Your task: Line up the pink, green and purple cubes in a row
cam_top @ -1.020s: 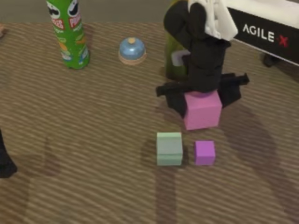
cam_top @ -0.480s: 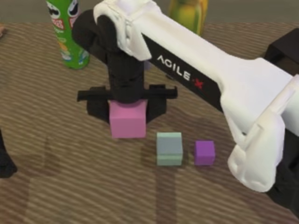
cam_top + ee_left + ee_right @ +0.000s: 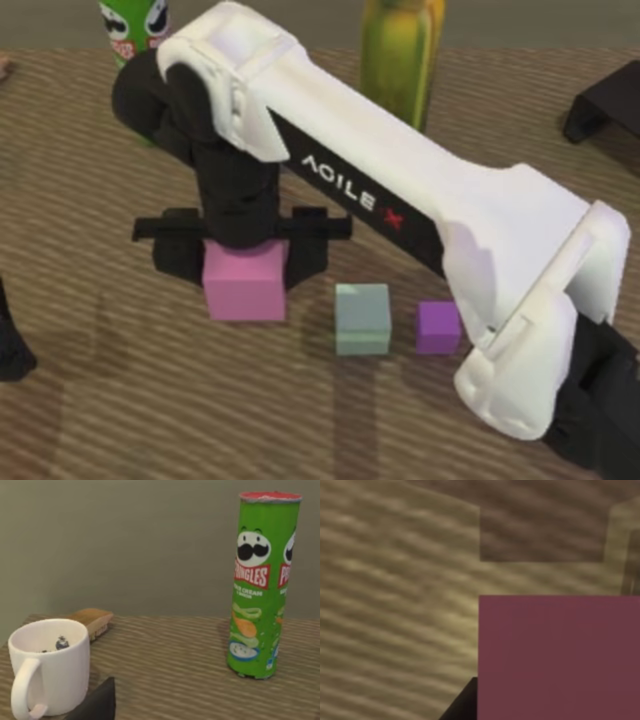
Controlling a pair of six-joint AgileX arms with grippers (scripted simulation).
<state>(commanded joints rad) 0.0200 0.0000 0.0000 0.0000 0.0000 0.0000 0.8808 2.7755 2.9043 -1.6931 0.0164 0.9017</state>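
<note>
Top view: right gripper shut on the pink cube, low over the mid-table, left of the green cube and purple cube; risk: released askew, it lands out of line; left arm parked at left edge.

Open table left of pink cube.
</note>
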